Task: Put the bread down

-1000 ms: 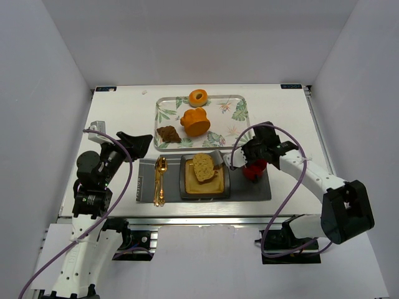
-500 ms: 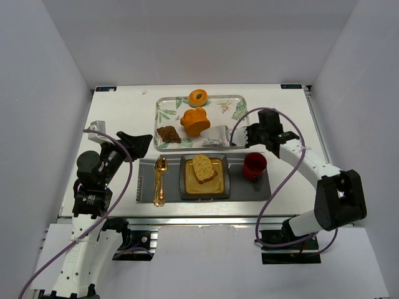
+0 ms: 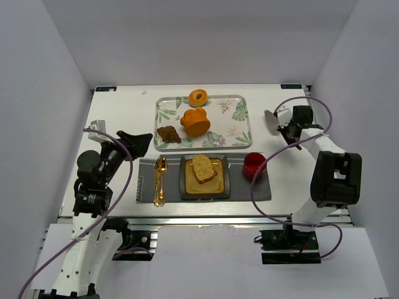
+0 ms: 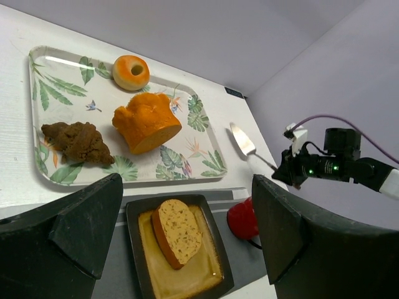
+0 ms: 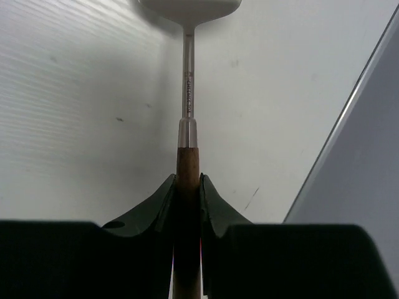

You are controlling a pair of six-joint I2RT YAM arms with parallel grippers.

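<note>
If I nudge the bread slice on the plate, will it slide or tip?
The bread seems to lie flat on its broad face, so it would probably slide rather than tip. The plate looks glossy, so it may slide easily.

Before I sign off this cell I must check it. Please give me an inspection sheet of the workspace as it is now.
Surface: white table, with a grey mat at its near edge.
Job's things: bread lies on the dark square plate, which is on the mat.
Clutter: leaf-print tray with ring doughnut, orange bun and brown pastry; gold cutlery and red cup on the mat.
Grippers: left gripper open, holding nothing; right gripper shut on a cake server over the table's right side.
Cables: purple cables along both arms; the right one passes beside the red cup in the top view.
Surroundings: plain white walls; nothing else seen.
</note>
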